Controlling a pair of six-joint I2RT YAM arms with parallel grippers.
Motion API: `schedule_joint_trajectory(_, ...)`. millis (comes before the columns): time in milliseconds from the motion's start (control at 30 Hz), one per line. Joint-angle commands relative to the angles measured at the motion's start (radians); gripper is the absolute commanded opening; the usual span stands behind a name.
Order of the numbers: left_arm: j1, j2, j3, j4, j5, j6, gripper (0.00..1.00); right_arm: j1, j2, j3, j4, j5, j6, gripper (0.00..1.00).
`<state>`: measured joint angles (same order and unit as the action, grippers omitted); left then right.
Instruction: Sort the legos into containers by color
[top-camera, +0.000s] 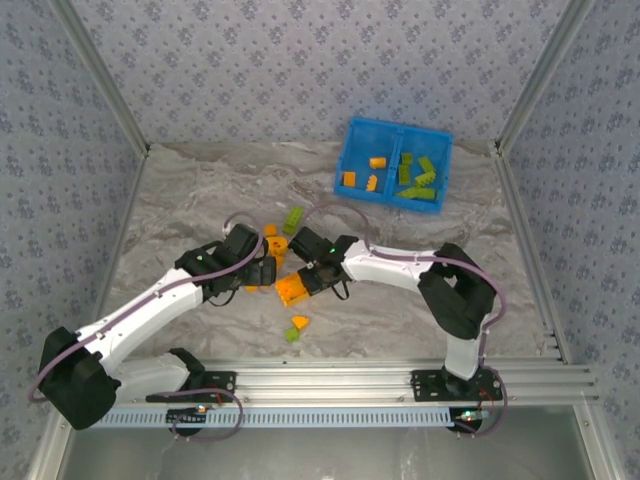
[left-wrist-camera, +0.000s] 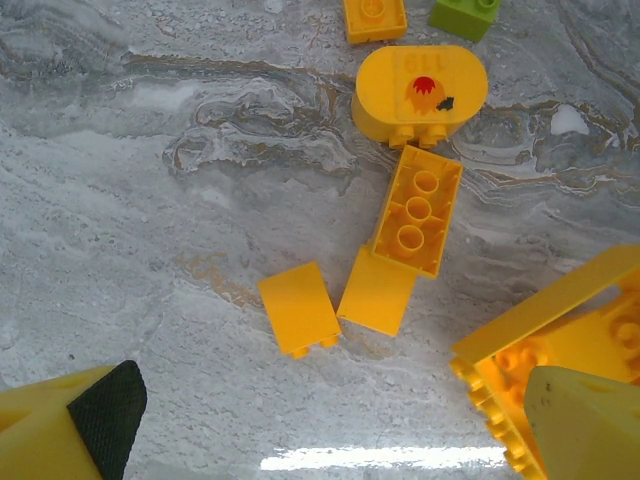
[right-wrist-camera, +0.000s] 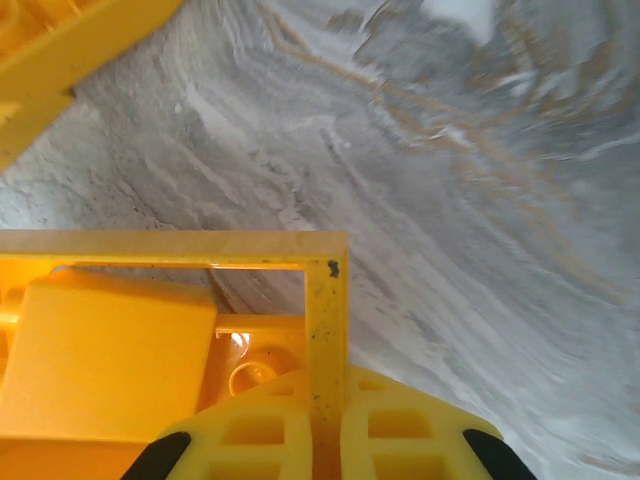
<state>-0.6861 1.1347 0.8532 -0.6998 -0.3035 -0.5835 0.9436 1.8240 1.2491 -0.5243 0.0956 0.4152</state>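
R gripper (right-wrist-camera: 325, 425) clamped on orange plate (right-wrist-camera: 325, 300) rim; bin (top-camera: 343, 155) lies far-right of it, R arm nearer. Orange pcs sit in left compartment (top-camera: 360, 145). L gripper (left-wrist-camera: 335, 410) wide apart, empty.

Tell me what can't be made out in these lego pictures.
Top view: whatever lies between the left gripper and right gripper, hidden beneath both.
Top view: bricks in blue bin, too small to count.
Left wrist view: green brick, cut by the top edge.
Right wrist view: large orange plate, cropped; table blurred.
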Motion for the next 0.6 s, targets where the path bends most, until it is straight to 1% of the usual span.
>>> schedule_joint_trajectory(0,0.005,-0.030,-0.007,-0.003,-0.009,-0.023,0.99,0.003,-0.106,0.046,-0.064,0.119,0.030,0.05)
schedule_joint_trajectory(133,0.005,-0.079,-0.021,0.016,-0.014,-0.035,0.99,-0.017,-0.158,0.087,-0.114,0.161,0.036,0.05)
schedule_joint_trajectory(233,0.005,-0.122,-0.039,0.016,-0.023,-0.049,0.99,-0.049,-0.185,0.128,-0.147,0.179,0.037,0.05)
schedule_joint_trajectory(267,0.006,-0.133,-0.044,0.042,-0.026,-0.052,0.99,-0.065,-0.190,0.143,-0.154,0.180,0.036,0.06)
schedule_joint_trajectory(400,0.006,-0.178,-0.072,0.055,-0.030,-0.067,0.99,-0.171,-0.190,0.217,-0.160,0.194,0.005,0.06)
schedule_joint_trajectory(567,0.006,-0.222,-0.098,0.070,0.002,-0.062,0.99,-0.357,-0.085,0.378,-0.174,0.243,-0.056,0.06)
